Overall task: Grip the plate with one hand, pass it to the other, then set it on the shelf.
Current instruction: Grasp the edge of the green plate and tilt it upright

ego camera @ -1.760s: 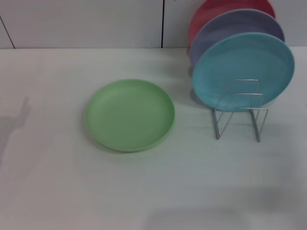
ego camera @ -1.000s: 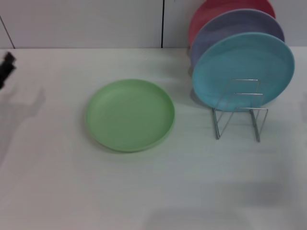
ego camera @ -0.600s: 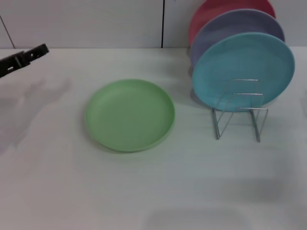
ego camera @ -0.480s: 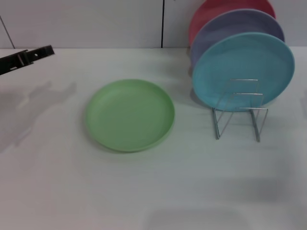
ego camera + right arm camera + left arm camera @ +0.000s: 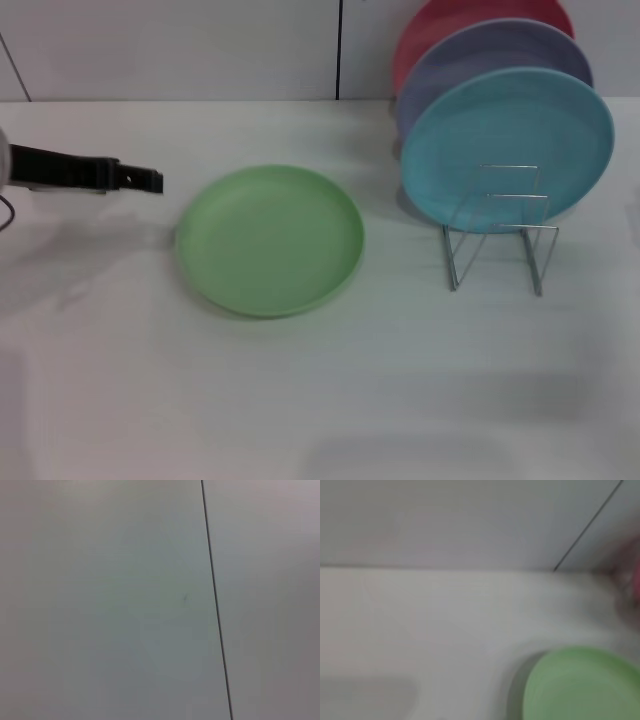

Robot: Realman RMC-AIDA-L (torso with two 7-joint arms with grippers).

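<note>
— Green plate (image 5: 271,240) lies flat on the white table (image 5: 330,400), right?
— Yes. From the left gripper (image 5: 150,181) it sits at three o'clock, just beside, not touching.
— Fingers apart or together?
— I cannot tell. The shelf (image 5: 498,228) stands well apart, at three o'clock from the plate.

Your head view looks forward and down on the tabletop (image 5: 320,400), with the plate (image 5: 270,240) near centre and the shelf (image 5: 498,230) toward three o'clock. Your left wrist view sits low and close, sharing that plate (image 5: 585,687) with the head view. Your right wrist view faces only a plain panelled wall (image 5: 100,600).
</note>
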